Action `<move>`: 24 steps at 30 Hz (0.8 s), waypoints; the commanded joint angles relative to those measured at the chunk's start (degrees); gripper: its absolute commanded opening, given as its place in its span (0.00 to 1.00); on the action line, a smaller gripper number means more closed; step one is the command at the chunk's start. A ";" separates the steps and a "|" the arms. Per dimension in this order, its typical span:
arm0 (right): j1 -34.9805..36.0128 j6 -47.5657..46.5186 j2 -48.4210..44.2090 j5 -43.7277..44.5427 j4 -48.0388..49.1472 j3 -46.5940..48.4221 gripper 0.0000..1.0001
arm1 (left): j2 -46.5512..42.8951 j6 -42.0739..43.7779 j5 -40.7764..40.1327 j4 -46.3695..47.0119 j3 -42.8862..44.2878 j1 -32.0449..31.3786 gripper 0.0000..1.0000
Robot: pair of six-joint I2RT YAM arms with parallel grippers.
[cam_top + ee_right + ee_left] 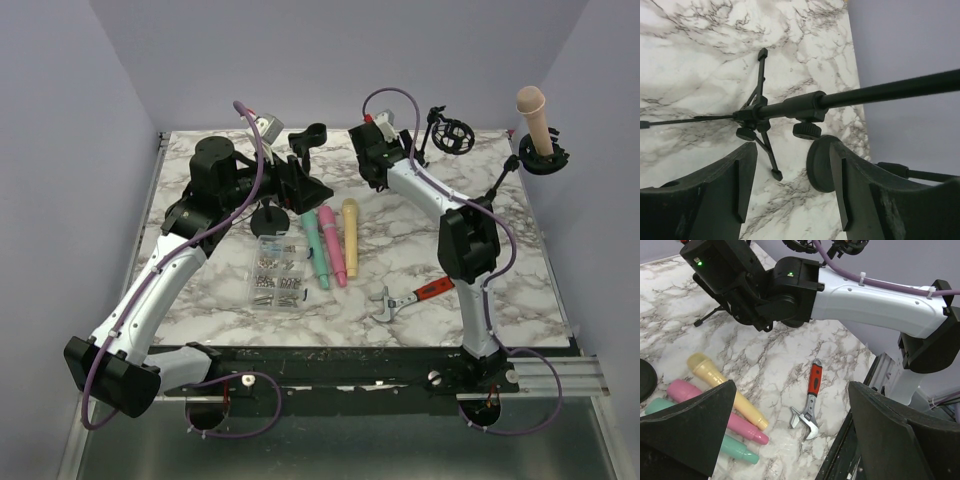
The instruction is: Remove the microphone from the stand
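Note:
At the table's back right corner a beige microphone (pixel 532 108) stands upright in the black holder of its stand (pixel 545 158). My right gripper (pixel 375 168) is well left of it, at the back centre. In the right wrist view that gripper (pixel 792 147) is open, nothing between its fingers, facing the pole of an empty tripod stand (pixel 805 106). A black disc (pixel 819 164) sits just beside its right finger. My left gripper (pixel 310 190) is wide open and empty; in the left wrist view it (pixel 790 390) hangs above the marble.
Green (pixel 315 248), pink (pixel 333 246) and yellow (pixel 350 236) microphones lie side by side mid-table. A clip stand (pixel 309 138) on a round base (pixel 270 216) is beside the left gripper. A clear box of screws (pixel 277 275) and a red-handled wrench (pixel 410 298) lie nearer the front.

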 commanded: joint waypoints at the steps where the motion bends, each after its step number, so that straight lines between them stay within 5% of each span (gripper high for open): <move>1: 0.36 15.30 -4.31 -3.71 -2.90 0.15 0.67 | -0.27 0.67 -0.04 0.63 -0.28 -0.29 0.99; 6: 0.20 21.13 -2.94 0.64 -2.56 1.74 0.67 | -0.22 0.74 -0.16 0.64 -0.38 -0.29 0.99; 13: -1.94 26.74 -4.06 0.90 -1.27 -0.05 0.53 | -0.26 1.10 -0.37 0.23 -0.16 -0.31 0.98; 24: -5.04 27.63 -5.16 -2.50 1.76 -2.95 0.46 | 0.18 1.10 -0.38 0.17 -0.09 -0.38 0.99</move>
